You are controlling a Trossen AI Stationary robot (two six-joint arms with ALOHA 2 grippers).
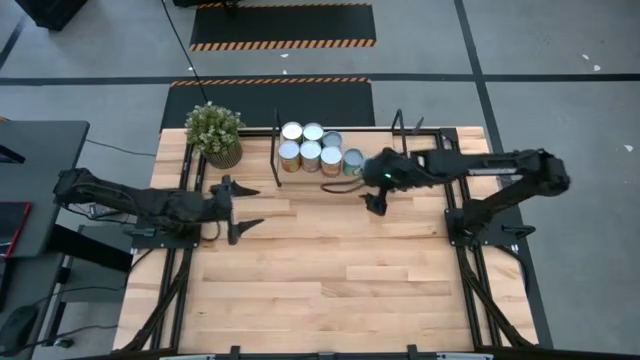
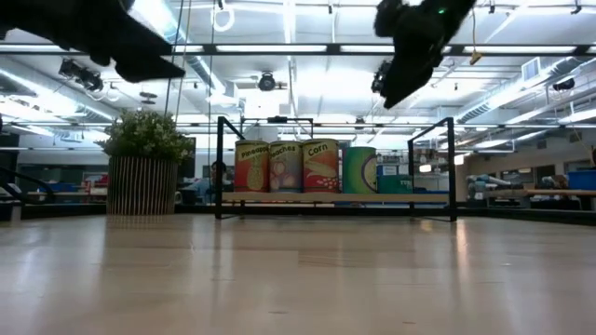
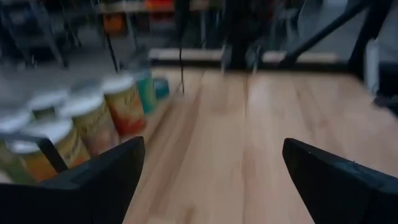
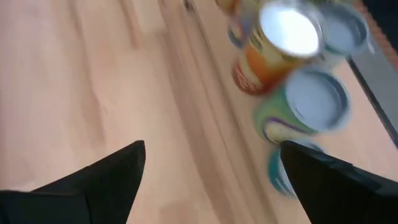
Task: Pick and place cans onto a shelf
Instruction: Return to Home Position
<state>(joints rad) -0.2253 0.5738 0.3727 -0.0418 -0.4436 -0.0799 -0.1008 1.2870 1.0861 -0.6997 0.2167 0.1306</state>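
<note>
Several cans [image 1: 311, 148] stand upright on their bases on the shelf [image 1: 340, 175] at the table's far middle, between its black end frames. In the low view the cans [image 2: 303, 166] stand in a row on the light board [image 2: 335, 197]. My right gripper [image 1: 371, 196] is open and empty, raised just near and right of the cans; its wrist view shows cans [image 4: 292, 43] below and ahead. My left gripper [image 1: 243, 208] is open and empty, raised over the table's left part; its wrist view shows the cans [image 3: 93, 118] off to one side.
A potted green plant [image 1: 215, 133] stands at the far left, beside the shelf's left frame [image 1: 277, 150]. Bare wooden tabletop [image 1: 330, 270] fills the near half. Black rails [image 1: 480, 280] run along both table sides.
</note>
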